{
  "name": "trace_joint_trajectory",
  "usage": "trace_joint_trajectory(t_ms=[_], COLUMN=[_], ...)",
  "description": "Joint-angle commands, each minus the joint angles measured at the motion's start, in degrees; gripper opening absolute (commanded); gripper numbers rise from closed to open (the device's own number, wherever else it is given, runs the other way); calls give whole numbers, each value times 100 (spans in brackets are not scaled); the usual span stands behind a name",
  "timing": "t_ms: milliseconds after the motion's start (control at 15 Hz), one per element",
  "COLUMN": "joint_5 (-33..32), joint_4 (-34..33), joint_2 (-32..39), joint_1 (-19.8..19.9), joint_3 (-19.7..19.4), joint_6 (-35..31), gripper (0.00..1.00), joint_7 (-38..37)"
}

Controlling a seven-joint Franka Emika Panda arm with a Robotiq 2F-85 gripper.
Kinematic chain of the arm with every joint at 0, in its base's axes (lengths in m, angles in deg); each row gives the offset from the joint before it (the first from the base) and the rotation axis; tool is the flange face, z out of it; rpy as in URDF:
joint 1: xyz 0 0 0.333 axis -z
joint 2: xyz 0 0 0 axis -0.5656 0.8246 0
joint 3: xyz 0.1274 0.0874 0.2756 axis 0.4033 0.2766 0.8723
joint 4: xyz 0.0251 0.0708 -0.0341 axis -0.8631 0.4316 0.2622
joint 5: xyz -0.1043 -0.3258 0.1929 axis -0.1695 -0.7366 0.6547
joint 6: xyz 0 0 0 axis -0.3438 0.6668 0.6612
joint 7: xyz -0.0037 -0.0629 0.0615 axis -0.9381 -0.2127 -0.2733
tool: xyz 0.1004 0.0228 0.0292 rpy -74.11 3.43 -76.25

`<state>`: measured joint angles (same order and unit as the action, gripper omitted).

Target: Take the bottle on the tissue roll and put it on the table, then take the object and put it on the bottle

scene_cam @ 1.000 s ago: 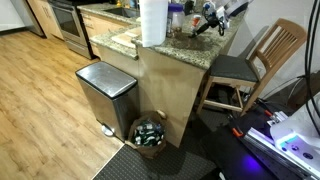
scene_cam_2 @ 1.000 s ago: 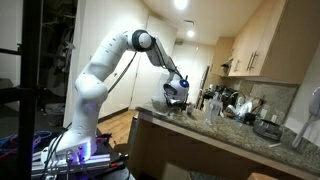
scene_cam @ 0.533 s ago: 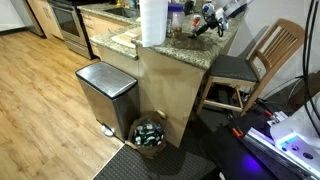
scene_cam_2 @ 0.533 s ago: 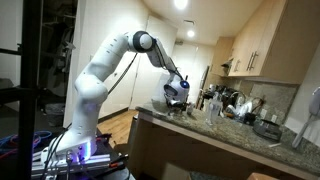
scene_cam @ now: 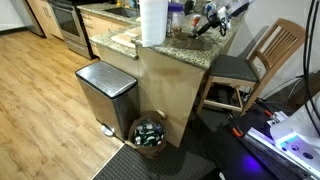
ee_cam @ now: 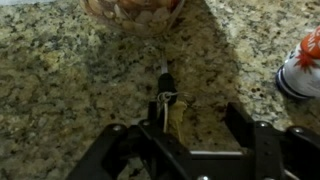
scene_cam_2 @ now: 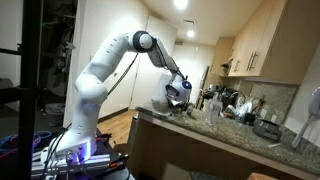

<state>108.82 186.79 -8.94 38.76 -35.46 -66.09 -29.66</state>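
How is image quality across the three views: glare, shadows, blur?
In an exterior view the ceiling light blows out and the foreground is dim; in an exterior view the tissue roll is washed-out white, with a purple glow at bottom right; the wrist view is soft, with a dark shadow across the table.

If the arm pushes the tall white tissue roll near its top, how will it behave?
The tissue roll stands tall and upright, so it would probably tip rather than slide. Being paper, it is likely light and soft.
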Motion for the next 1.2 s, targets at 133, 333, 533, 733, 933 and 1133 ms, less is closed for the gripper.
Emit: trace_joint_trajectory(t_ms=[133,333,533,733,933,1133], joint_5=[109,97,157,-78,-97,-346], joint_4=[-54,-57,-69,110,410,848], joint_2=[417,414,284,-142,-735,-1463], joint_1=[63,73,90,-70,-272,-532], joint_3=[49,37,27,-79,-113,-49], joint_6=[555,697,993,1234,766,-9], gripper=[21,2,0,0,0,0], joint_7=[537,560,461,-278,-748,-1069])
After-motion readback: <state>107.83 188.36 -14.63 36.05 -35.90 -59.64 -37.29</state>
